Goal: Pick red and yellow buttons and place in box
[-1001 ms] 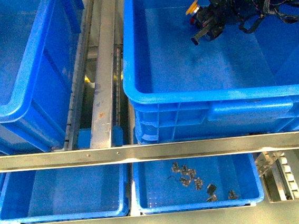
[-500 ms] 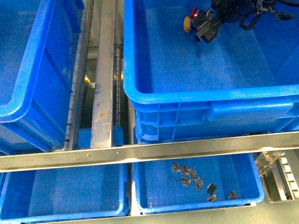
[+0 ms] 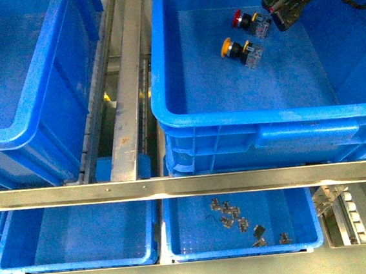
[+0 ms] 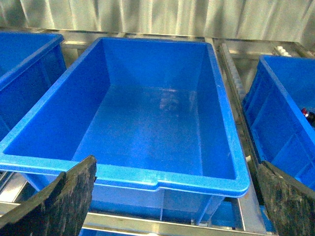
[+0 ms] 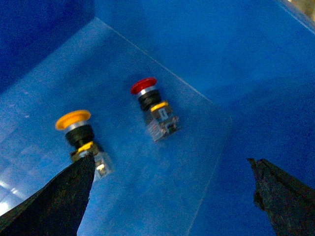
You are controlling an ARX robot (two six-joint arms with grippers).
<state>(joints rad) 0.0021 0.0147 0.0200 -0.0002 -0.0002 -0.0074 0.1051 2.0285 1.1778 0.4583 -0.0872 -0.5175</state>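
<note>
1. Nearest the robot in the front view, below a steel crossbar [image 3: 187,185], sit two shallow blue trays: the left tray [image 3: 78,260] looks bare, while the right tray [image 3: 245,247] holds a scatter of small dark metal clips [image 3: 233,217].

2. Above the crossbar, a steel rail [image 3: 126,84] separates two deep blue crates. The left crate [image 4: 147,123], seen whole from the left wrist view, holds nothing visible; the left gripper [image 4: 172,196] hangs before its near rim with jaws spread wide and nothing between them, apparently idle while the other arm works.

3. In the box [image 3: 259,120] on the right, the yellow button [image 3: 239,48] lies on its side on the floor, cap pointing left, well inside the walls.

4. Just beyond it, apart but near, the red button [image 3: 249,20] lies the same way, close to the far wall. Both rest free on the box floor, which suggests they have been delivered where the task wants them.

5. Farthest back, the right gripper [image 3: 284,4] hovers just beside the red button, not touching it. The right wrist view shows its jaws parted and empty [image 5: 167,196], both buttons below them: a released grip.
</note>
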